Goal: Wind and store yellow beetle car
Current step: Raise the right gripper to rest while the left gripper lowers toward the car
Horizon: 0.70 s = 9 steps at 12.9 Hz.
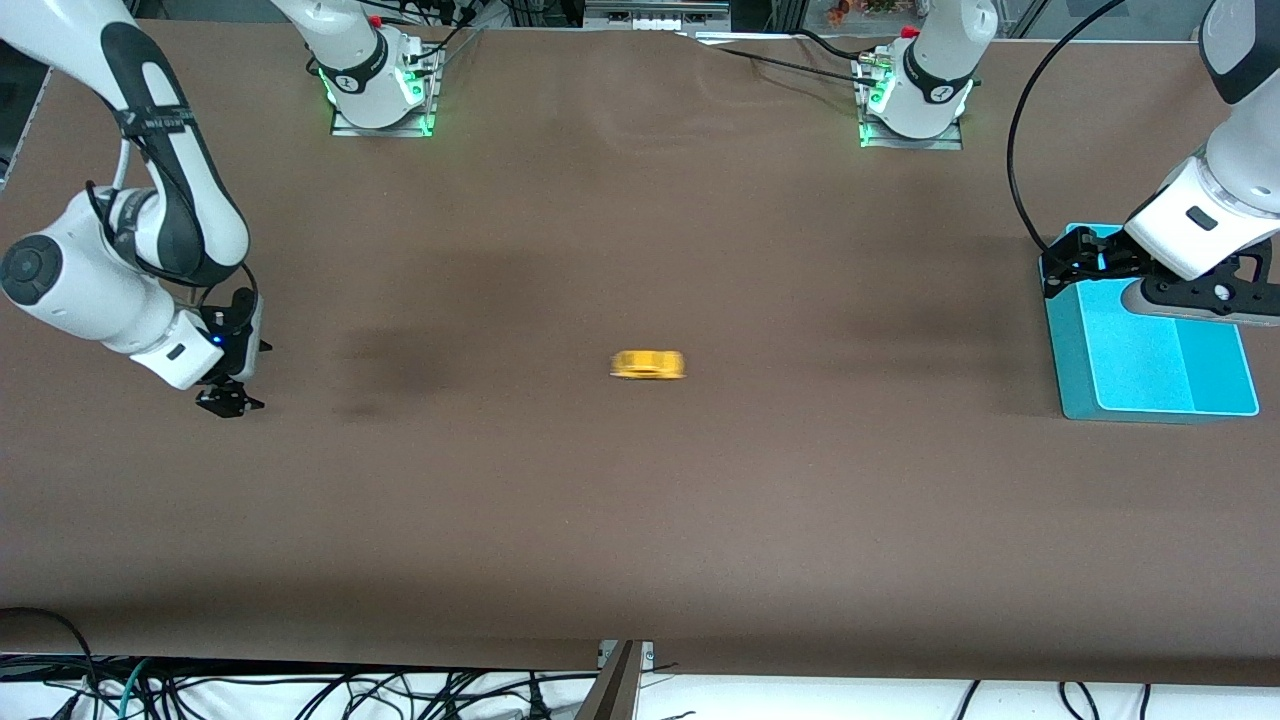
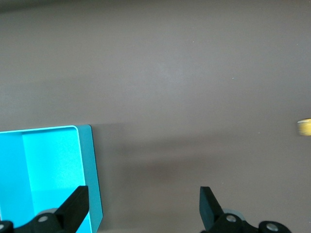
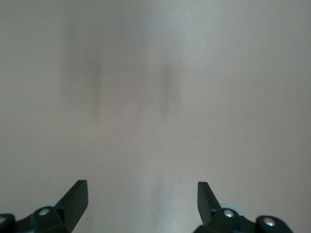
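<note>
One yellow beetle car (image 1: 648, 364) sits alone near the middle of your brown surface (image 1: 640, 520), smeared by blur in the front view, with nothing touching it. You also catch a yellow sliver of it at the edge of the left wrist view (image 2: 304, 127).

Your right tool (image 1: 231, 398) hangs low over bare surface at the right arm's end, well apart from the car. Its fingers (image 3: 77, 196) stand spread wide with nothing between them, only plain brown surface under them.

Your left tool (image 1: 1068, 262) is over the rim of a turquoise tray (image 1: 1150, 370) at the left arm's end of the surface. Its fingers (image 2: 77, 204) are spread wide too and pinch nothing; one hangs over the tray's edge, the other over bare surface just beside it.
</note>
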Each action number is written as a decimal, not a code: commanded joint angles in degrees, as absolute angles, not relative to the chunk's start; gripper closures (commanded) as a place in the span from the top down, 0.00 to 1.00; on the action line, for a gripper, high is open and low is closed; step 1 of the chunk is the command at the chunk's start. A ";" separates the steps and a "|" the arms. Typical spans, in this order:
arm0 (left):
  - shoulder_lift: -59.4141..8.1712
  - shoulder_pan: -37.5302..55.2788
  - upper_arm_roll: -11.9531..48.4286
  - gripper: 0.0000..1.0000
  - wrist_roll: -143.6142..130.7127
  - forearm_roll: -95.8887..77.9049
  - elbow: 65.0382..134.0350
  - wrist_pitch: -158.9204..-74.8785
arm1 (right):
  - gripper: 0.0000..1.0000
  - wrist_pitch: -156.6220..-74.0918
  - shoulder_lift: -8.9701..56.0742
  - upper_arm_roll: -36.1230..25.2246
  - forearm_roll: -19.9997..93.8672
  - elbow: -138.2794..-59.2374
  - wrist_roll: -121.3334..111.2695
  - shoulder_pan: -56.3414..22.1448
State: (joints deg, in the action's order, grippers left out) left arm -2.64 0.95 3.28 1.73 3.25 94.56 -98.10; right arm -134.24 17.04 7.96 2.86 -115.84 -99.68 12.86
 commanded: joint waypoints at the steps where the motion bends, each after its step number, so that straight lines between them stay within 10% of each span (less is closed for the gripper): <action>1: -2.90 1.32 3.08 1.00 1.49 3.43 93.52 -97.38 | 0.99 -128.86 11.97 8.70 3.43 -115.23 -94.41 13.18; 9: -2.90 1.32 3.08 1.00 1.58 3.43 93.52 -97.38 | 0.99 -117.78 -0.52 9.14 3.25 -114.26 -80.08 12.66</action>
State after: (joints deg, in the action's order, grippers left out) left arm -2.64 0.95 3.28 1.73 3.25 94.56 -98.10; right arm -120.44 2.04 9.02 2.86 -114.45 -82.84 12.53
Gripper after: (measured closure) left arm 0.000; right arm 0.004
